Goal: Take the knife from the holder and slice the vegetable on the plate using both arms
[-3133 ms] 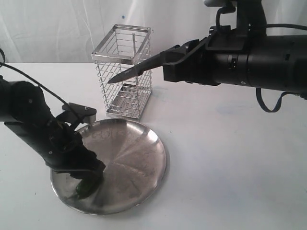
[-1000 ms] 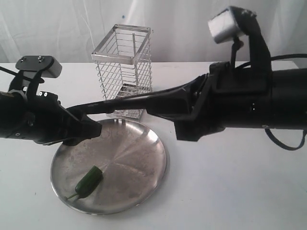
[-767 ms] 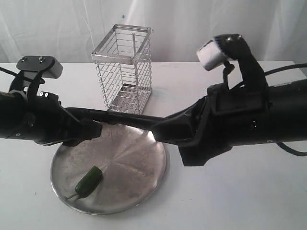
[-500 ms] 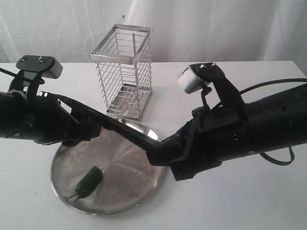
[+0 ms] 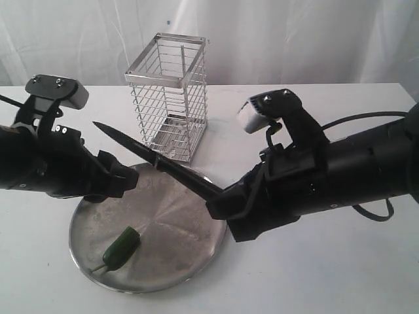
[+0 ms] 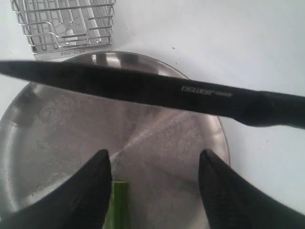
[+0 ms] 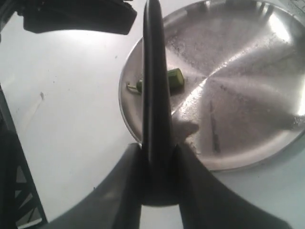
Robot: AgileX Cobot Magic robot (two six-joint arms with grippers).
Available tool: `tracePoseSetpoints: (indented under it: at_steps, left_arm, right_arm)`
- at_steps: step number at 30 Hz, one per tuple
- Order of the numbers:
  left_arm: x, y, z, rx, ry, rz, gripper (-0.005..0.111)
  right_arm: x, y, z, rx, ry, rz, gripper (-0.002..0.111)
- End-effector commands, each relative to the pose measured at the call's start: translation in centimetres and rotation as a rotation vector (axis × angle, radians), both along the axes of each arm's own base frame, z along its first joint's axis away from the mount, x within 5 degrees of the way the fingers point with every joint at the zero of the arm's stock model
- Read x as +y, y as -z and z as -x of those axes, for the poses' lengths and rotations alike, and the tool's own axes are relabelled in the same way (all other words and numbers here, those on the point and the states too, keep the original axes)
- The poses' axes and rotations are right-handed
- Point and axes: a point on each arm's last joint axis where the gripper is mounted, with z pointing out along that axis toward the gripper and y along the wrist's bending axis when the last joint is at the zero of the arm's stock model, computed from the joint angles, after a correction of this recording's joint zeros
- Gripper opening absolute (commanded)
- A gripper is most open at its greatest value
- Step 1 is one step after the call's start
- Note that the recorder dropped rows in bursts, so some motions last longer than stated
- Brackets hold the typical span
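The black knife (image 5: 154,160) slants over the steel plate (image 5: 190,216), its handle clamped in my right gripper (image 5: 219,203) and its tip pointing up and left. From the right wrist, the knife (image 7: 155,95) runs out from the gripper (image 7: 159,152) over the plate (image 7: 248,71). The green vegetable (image 5: 121,247) lies on the plate's near left part, also seen as the vegetable (image 7: 174,78). My left gripper (image 5: 124,180) hovers open above the plate's left edge; in its wrist view the gripper (image 6: 155,160) frames the vegetable (image 6: 118,205), with the knife (image 6: 143,88) crossing above.
The chrome wire holder (image 5: 169,98) stands empty behind the plate, seen too as the holder (image 6: 64,24). White table surface (image 5: 327,281) surrounds the plate; a white curtain hangs behind.
The right arm has swung down and left, tilting the knife from tip down-left to tip up-left over the plate. The left gripper lifted off the vegetable earlier and now hovers.
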Motion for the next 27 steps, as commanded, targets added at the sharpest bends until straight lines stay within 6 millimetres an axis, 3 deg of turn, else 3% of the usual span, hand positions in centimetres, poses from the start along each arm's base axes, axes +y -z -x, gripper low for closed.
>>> tracePoseSetpoints:
  at_steps: [1,11,19,27]
  left_arm:
    - [0.1,-0.1,0.6,-0.002,0.050,-0.033,0.058]
    - [0.5,-1.6,1.6,-0.064,0.064,-0.030,0.058]
    - [0.4,-1.5,1.8,-0.022,0.047,-0.002,0.058]
    - [0.6,-0.9,1.8,0.000,0.010,0.011,0.058]
  right_arm:
    - [-0.5,0.6,0.1,0.025,0.011,0.074,0.000]
    - [-0.5,3.4,1.8,0.043,0.021,0.166,0.000]
    - [1.7,3.5,3.5,-0.027,-0.051,0.194,0.000]
    - [2.2,4.2,3.9,-0.062,-0.038,0.275,0.000]
